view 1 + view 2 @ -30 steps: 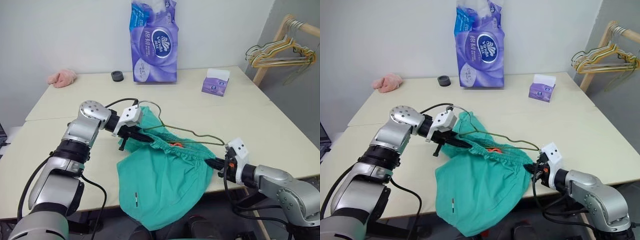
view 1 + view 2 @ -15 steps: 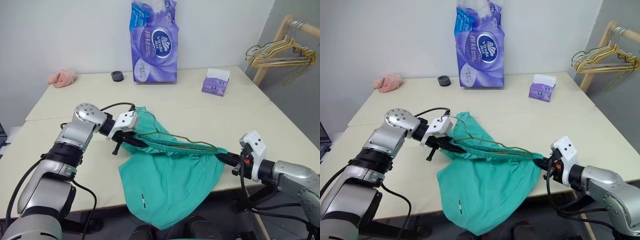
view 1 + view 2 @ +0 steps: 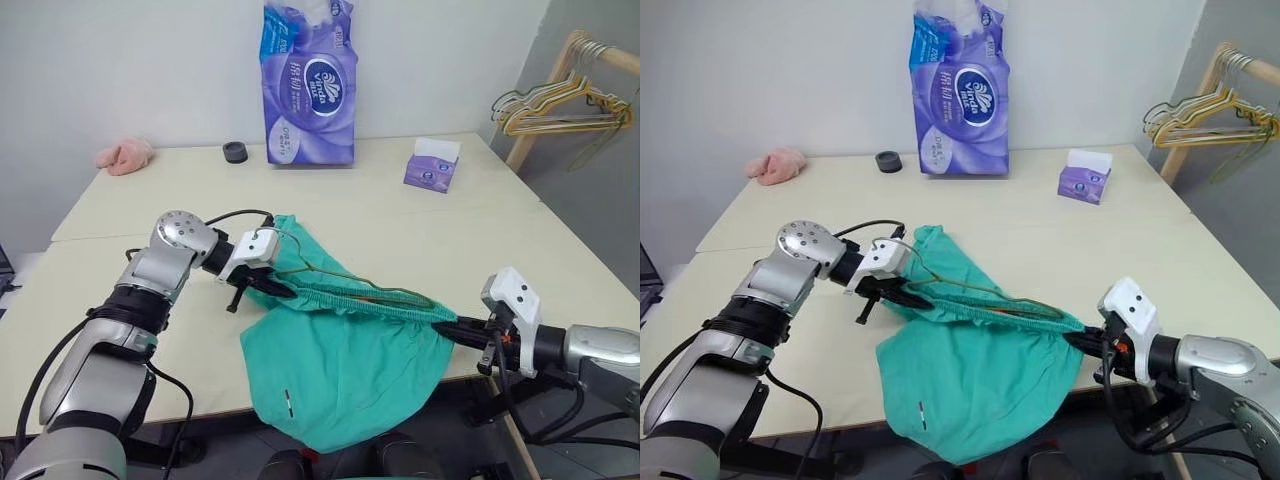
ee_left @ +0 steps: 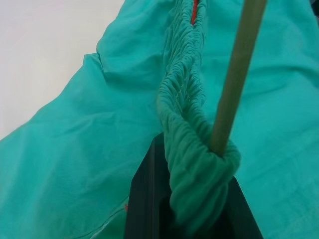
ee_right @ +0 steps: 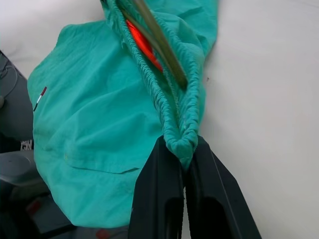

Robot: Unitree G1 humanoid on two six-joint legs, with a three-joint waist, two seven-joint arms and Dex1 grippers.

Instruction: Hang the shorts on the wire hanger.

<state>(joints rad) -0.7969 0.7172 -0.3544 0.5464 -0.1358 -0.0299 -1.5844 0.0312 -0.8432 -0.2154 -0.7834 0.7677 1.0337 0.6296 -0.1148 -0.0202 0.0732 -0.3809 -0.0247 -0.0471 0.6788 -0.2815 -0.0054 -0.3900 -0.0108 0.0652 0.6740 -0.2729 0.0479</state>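
Teal shorts hang stretched over the table's front edge, waistband pinched at each end by my left gripper and right gripper, wire hanger threaded inside.

Teal shorts stretched taut — wire hanger inside waistband.

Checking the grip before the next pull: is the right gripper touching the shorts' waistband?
Touching. The right wrist view shows the right gripper with its black fingers pinched on the bunched end of the shorts waistband.
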